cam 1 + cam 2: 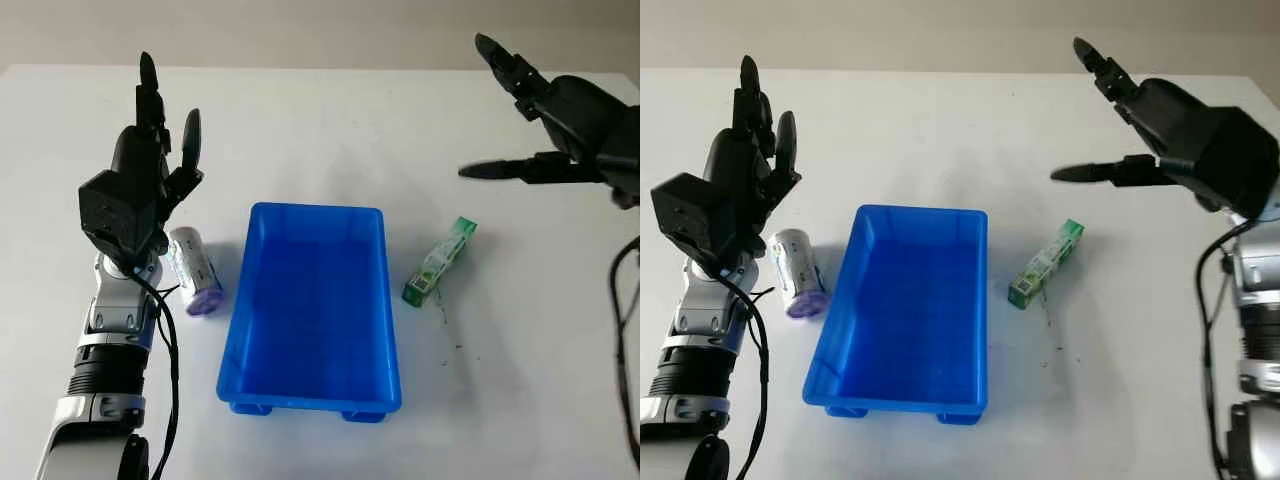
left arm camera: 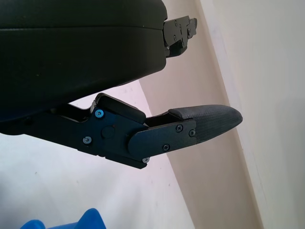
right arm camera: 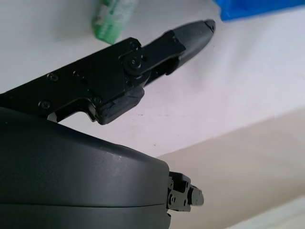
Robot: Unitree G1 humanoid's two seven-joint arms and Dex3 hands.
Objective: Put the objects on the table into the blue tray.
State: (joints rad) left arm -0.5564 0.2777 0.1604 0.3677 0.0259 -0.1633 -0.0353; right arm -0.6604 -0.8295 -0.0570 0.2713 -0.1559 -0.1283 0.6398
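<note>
The blue tray sits in the middle of the white table with nothing in it. A white cylinder with a purple cap lies just left of the tray. A green and white box lies just right of it, and its end shows in the right wrist view. My left hand is open, raised above and behind the cylinder without touching it. My right hand is open at the far right, held up beyond the green box and well apart from it.
The table's far edge runs along the back, with a beige wall behind. A black cable hangs by the right arm. A corner of the tray shows in the right wrist view.
</note>
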